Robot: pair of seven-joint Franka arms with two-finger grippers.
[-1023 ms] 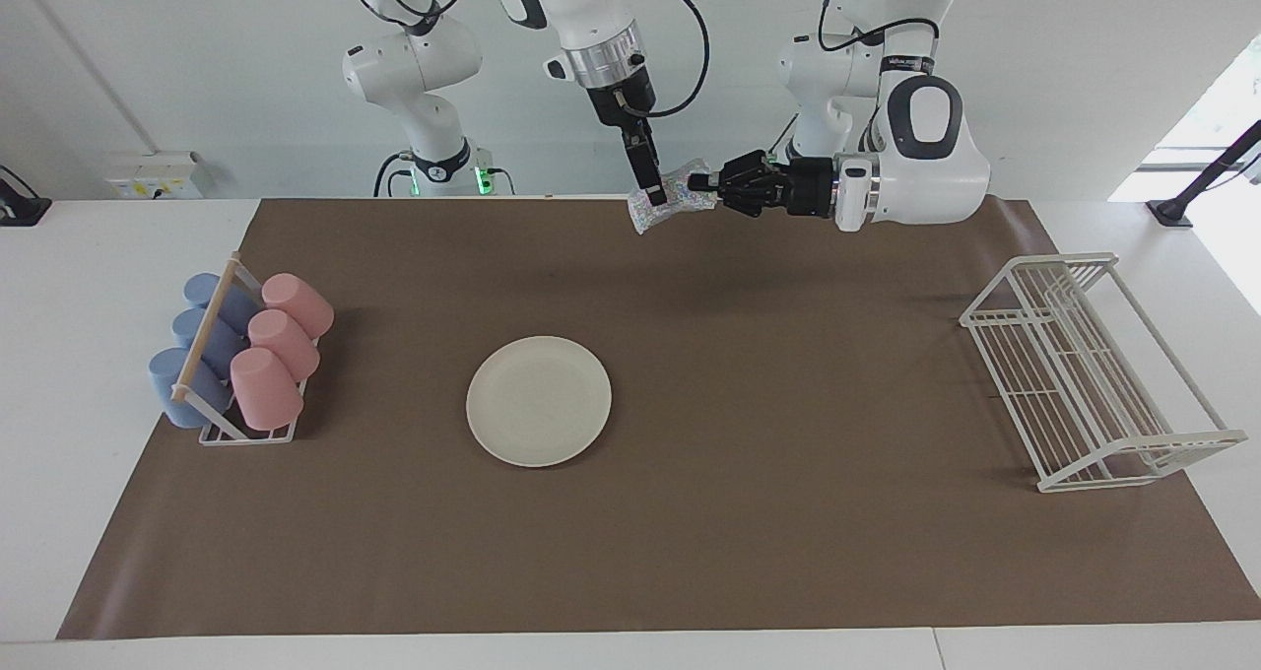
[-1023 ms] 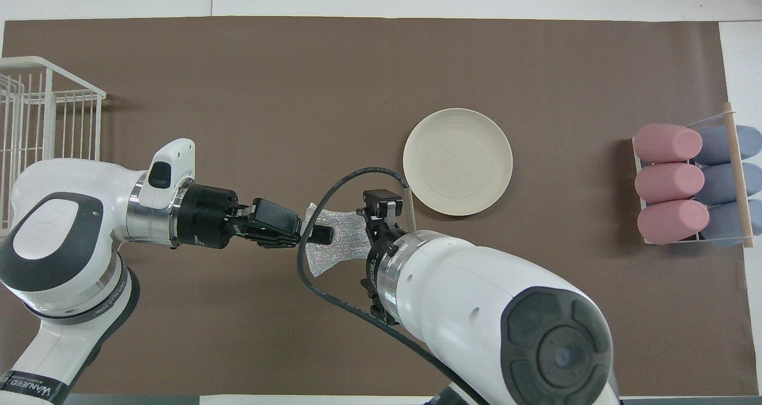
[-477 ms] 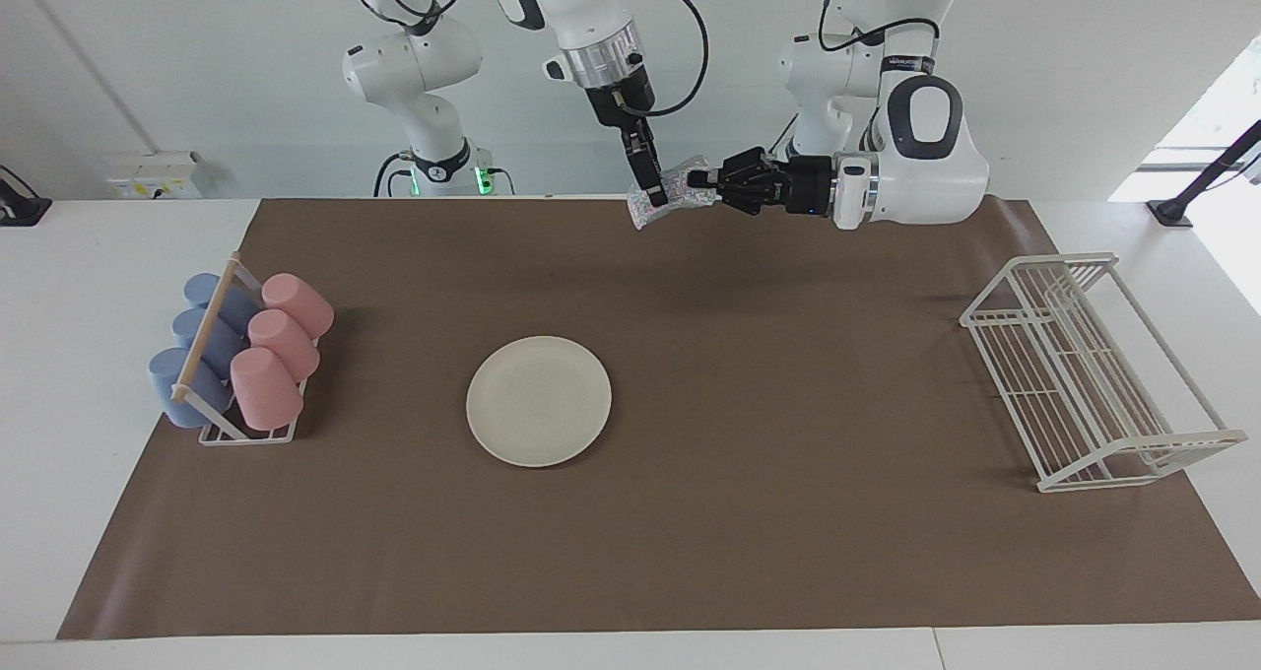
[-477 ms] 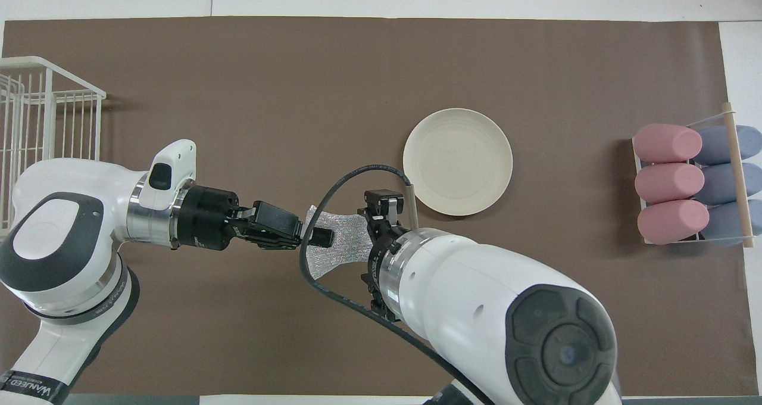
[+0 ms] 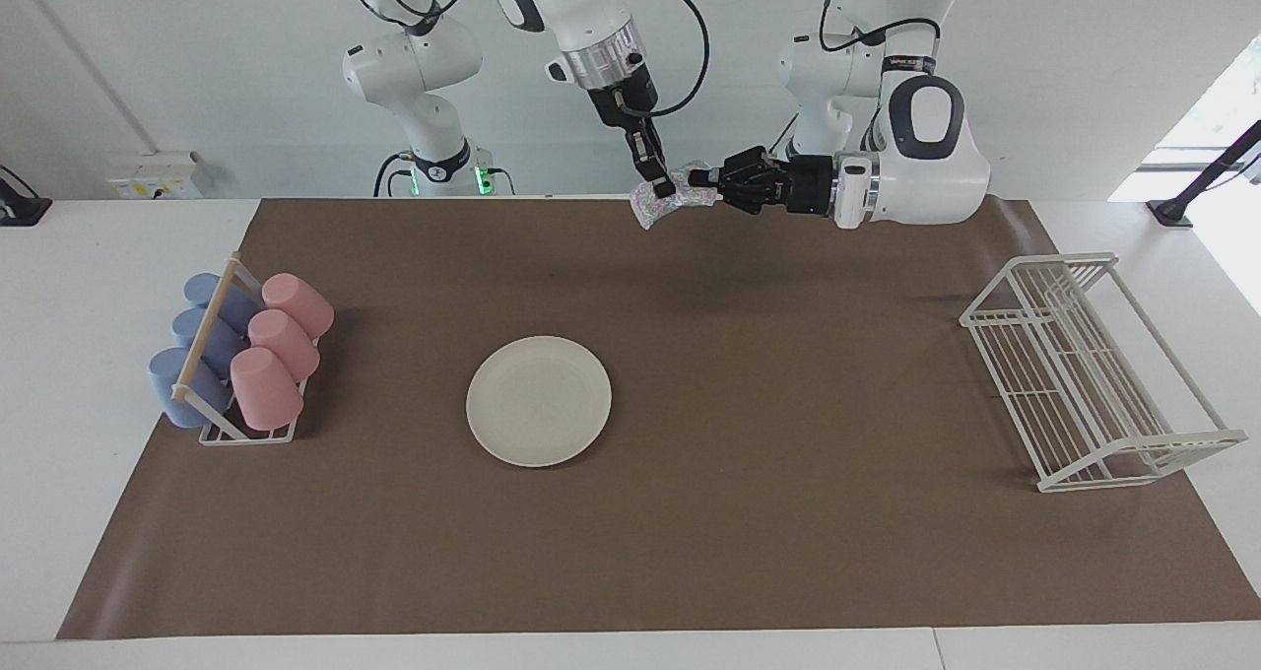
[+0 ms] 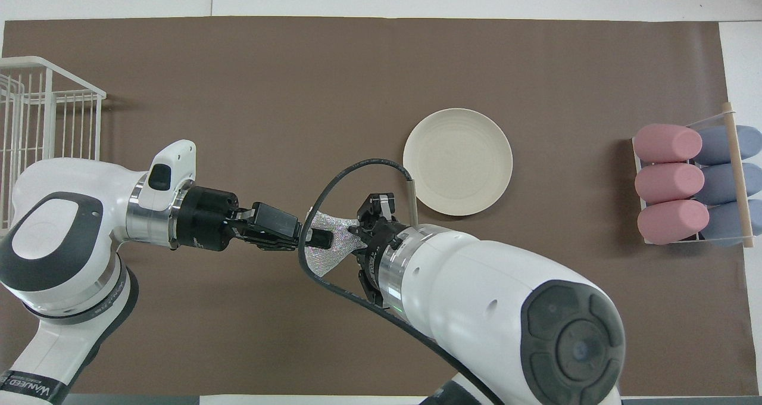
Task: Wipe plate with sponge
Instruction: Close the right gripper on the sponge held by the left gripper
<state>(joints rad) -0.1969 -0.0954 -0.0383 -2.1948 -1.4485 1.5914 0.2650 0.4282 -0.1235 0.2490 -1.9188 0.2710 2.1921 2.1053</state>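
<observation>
1. The sponge (image 5: 658,200) hangs in the air between the two hands, over the brown mat at the robots' end of the desk (image 5: 39,286).
2. The left hand (image 5: 701,181), lying level, is clamped on the sponge's left end; its fingertips are closed on the silvery pad.
3. The right hand (image 5: 662,185) points down and is closed on the same sponge, on the end toward the right arm's side. In the overhead view its tips (image 6: 362,227) are mostly hidden under its own wrist and the black cable, so the grip seems to sit at the pad's edge, though that is hard to make out.
4. The plate (image 5: 539,401) lies flat on the mat, well apart from both hands, farther from the robots than they are, and bare.
5. Pink and blue cups (image 5: 266,389) lie in a small rack at the right arm's end of the desk.
6. The white wire rack (image 5: 1084,369) stands at the left arm's end; the overhead view cuts it off at the frame's edge.
</observation>
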